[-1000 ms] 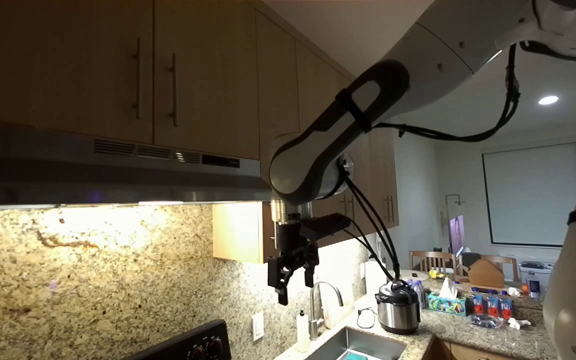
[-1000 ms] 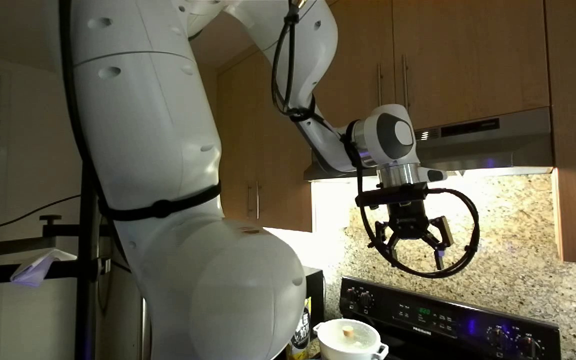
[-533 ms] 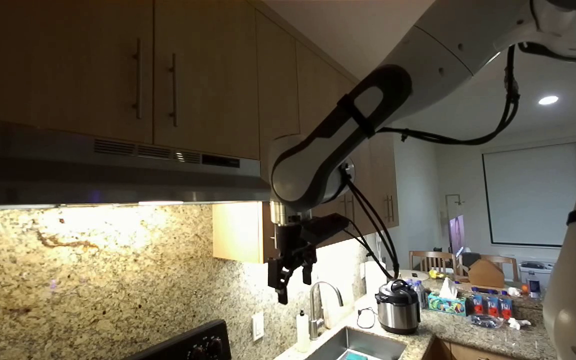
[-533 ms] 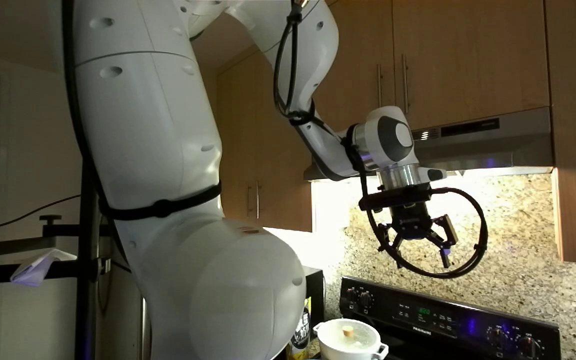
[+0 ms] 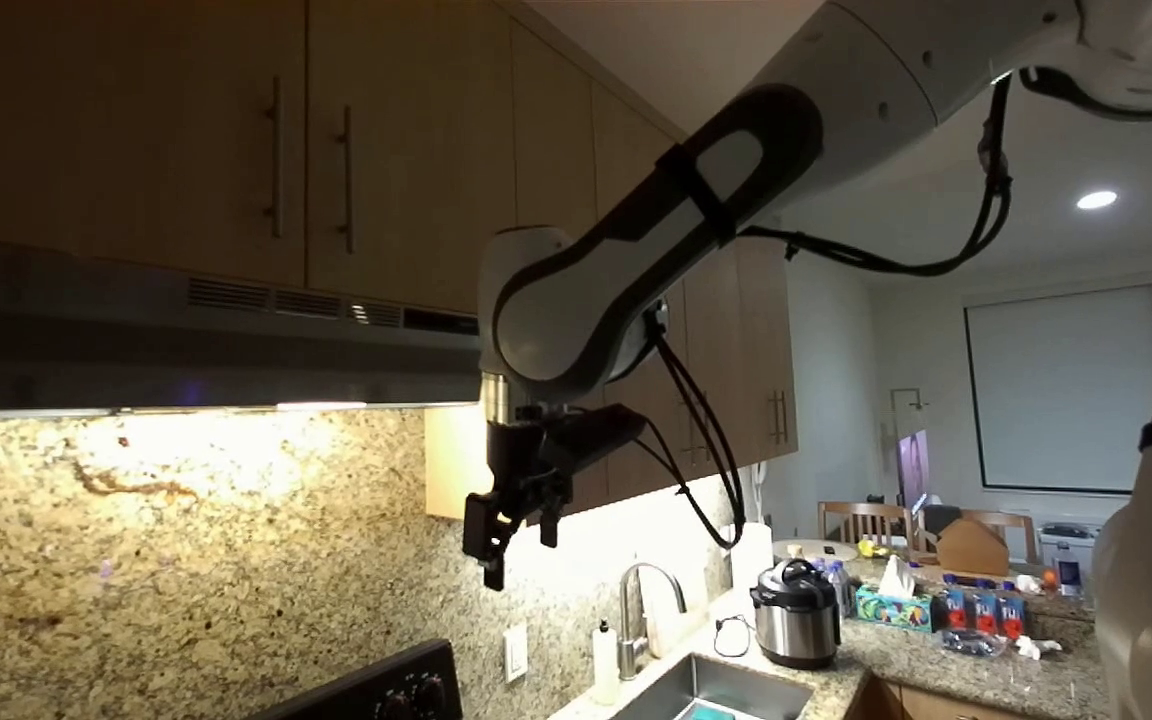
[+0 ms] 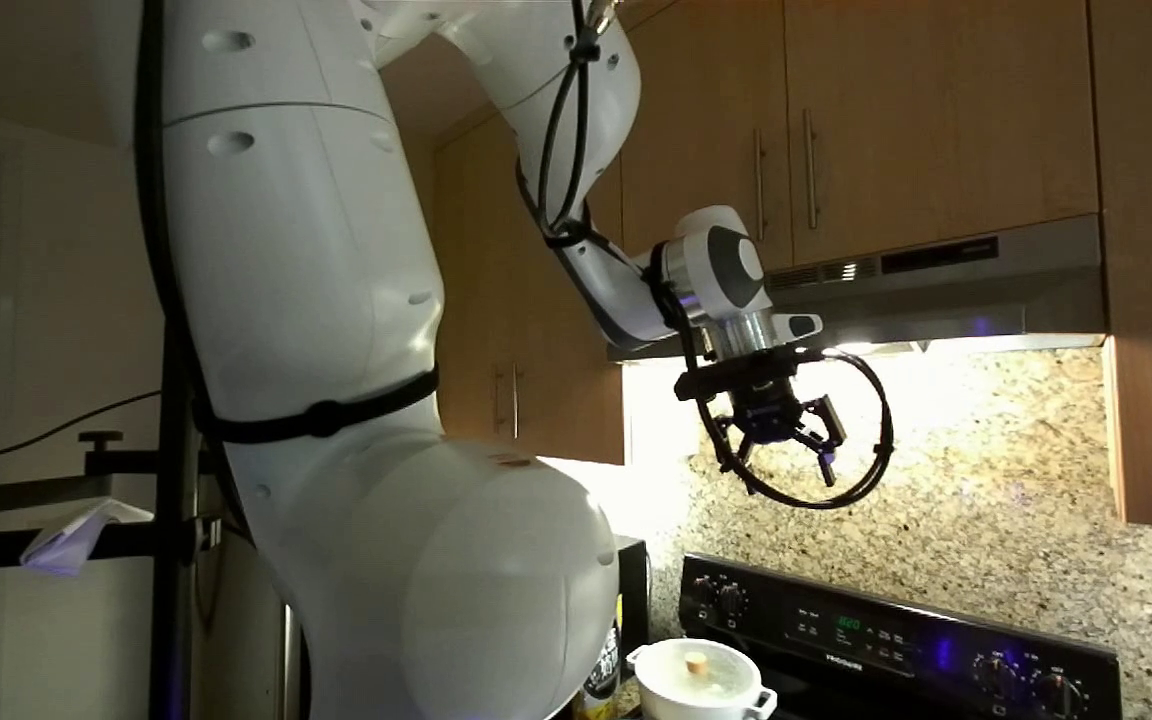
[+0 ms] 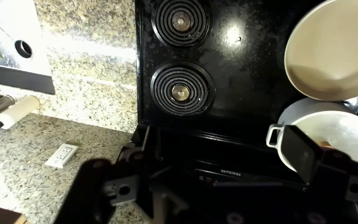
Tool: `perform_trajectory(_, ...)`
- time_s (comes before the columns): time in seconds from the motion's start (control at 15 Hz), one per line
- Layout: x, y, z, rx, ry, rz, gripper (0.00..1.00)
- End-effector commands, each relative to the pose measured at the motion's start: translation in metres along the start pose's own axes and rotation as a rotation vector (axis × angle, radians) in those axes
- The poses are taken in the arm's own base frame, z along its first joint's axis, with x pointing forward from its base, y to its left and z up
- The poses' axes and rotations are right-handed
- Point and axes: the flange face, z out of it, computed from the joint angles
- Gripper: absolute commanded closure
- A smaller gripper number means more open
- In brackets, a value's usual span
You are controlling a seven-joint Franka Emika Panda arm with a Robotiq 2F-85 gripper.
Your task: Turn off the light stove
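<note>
The stainless-steel range hood (image 6: 946,295) sits beneath the wooden cabinets (image 6: 936,120), above the black Frigidaire range (image 6: 906,643). The hood's underside lamp (image 5: 321,406) glows, so switching off seems undone. The tool (image 7: 222,141), fingers (image 7: 298,152) spread around nothing, points downward, apart from the hood's dark front strip (image 6: 939,254).

Lidded white pot (image 6: 694,690) beside beige pan (image 7: 334,49), multicooker (image 5: 798,628) near sink (image 5: 751,688)
</note>
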Motion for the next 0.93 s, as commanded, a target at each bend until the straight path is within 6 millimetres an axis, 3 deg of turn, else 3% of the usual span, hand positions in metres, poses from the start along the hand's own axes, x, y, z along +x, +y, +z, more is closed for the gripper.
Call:
perform_trajectory(0.0,0.000,0.011,-0.006,-0.021,0.019,0.006,0.00)
perform_trajectory(0.4,0.004,0.046,-0.045,-0.084,0.064,0.018,0.00)
perform_trajectory(0.87,-0.006,0.072,-0.110,-0.117,0.222,0.005,0.00)
